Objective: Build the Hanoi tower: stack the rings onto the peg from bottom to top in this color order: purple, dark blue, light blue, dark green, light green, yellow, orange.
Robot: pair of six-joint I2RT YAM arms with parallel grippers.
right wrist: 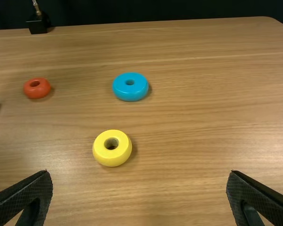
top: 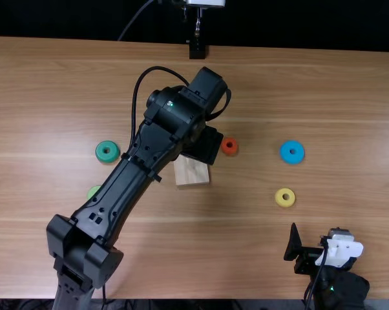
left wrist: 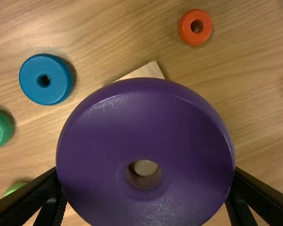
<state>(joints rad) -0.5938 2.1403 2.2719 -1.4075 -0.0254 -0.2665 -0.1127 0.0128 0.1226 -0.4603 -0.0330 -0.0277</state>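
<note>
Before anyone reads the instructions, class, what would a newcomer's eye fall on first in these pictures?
First, the big purple ring held in the left jaws over the wooden base. Next, the black left arm slanting across the table. Then, at the right of the top view, the yellow ring, with the light blue ring beyond it.

I've purple ring (left wrist: 146, 117) held above wooden base (top: 192, 173), peg (left wrist: 144, 167) through hole | flat left: dark blue ring (left wrist: 34, 89), dark green ring (top: 100, 153), light green ring (top: 93, 191) | flat right: orange ring (top: 229, 152), light blue ring (top: 284, 152), yellow ring (top: 280, 199)
</note>
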